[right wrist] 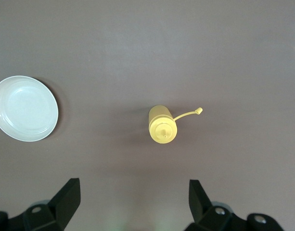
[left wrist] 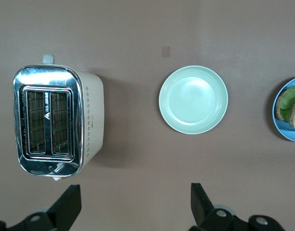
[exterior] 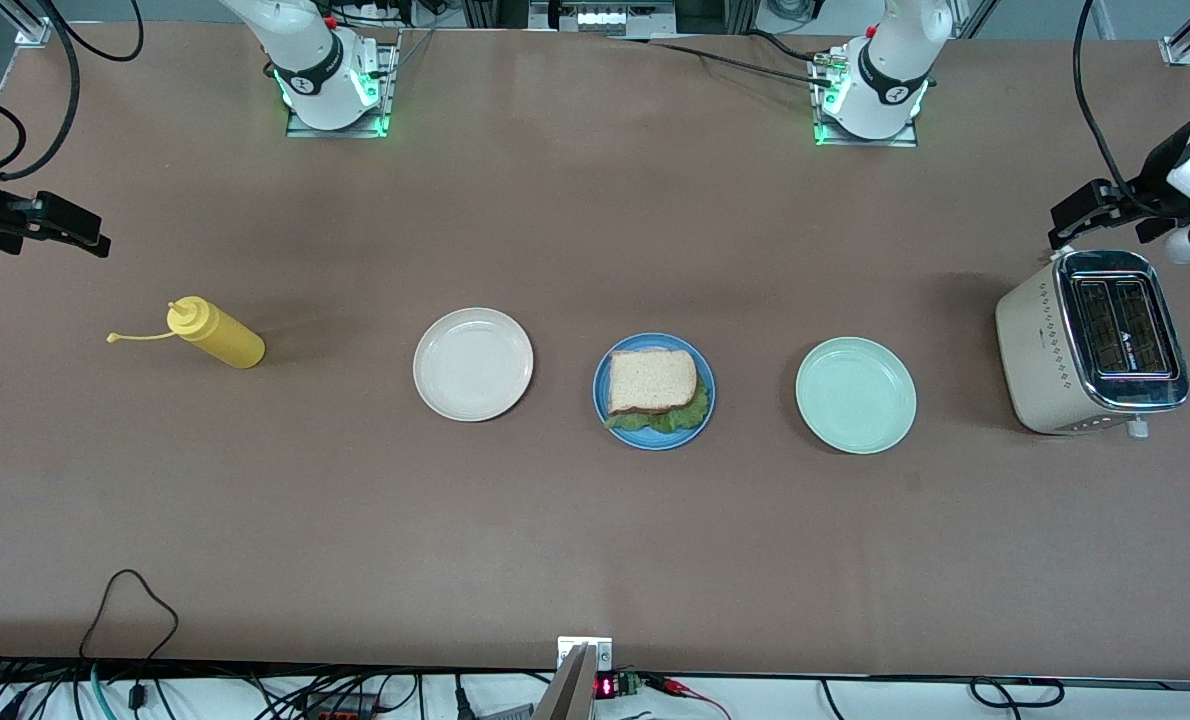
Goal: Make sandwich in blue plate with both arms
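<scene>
1. The left gripper (left wrist: 133,207) hangs wide open and empty, up over the table beside the toaster (exterior: 1095,340).
2. The right gripper (right wrist: 133,204) is likewise spread and empty, up near the yellow squeeze bottle (exterior: 217,334).
3. The sandwich (exterior: 653,384) lies assembled on the blue plate (exterior: 701,415), between the cream-white plate (exterior: 473,363) and mint-green plate (exterior: 855,394), well apart from both grippers.
4. Nothing looks left to stack, and neither arm is clearly nearer.

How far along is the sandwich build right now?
Looks done: the sandwich sits on the blue plate, bread on top, lettuce showing underneath. Nothing is in hand: the left end effector, above the toaster, and the right end effector, above the mustard bottle, are open. Nothing visibly remains.
</scene>
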You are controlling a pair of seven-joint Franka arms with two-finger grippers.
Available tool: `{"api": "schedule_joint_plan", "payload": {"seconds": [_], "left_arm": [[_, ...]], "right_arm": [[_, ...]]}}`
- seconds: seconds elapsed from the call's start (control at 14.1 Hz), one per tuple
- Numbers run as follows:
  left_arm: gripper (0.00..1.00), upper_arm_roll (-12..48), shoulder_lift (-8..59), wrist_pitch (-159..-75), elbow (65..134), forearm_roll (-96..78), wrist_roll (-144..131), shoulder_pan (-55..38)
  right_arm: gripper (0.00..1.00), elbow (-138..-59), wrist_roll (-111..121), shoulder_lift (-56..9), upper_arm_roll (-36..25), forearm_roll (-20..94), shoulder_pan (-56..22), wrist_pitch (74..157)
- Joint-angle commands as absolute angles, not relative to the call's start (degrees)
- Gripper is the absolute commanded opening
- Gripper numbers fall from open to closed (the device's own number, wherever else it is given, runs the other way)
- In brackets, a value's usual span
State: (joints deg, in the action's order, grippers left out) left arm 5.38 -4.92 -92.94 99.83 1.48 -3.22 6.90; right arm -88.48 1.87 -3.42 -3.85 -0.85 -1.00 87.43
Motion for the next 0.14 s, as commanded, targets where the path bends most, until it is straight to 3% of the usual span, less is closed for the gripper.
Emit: {"api": "schedule_joint_plan", "payload": {"seconds": [0.0,0.07], "left_arm": [[1.0,5.1,-5.98,-92.02,100.72,2.2,-2.29,6.77],[1.0,5.1,-5.98,-92.11,100.72,2.2,-2.37,6.77]], "right_arm": [[1.0,-88.77,0.97,-3.08,-4.13,-0.88,-1.23,87.71],[1.0,-88.77,0.97,-3.08,-4.13,-0.88,-1.23,87.71]]}}
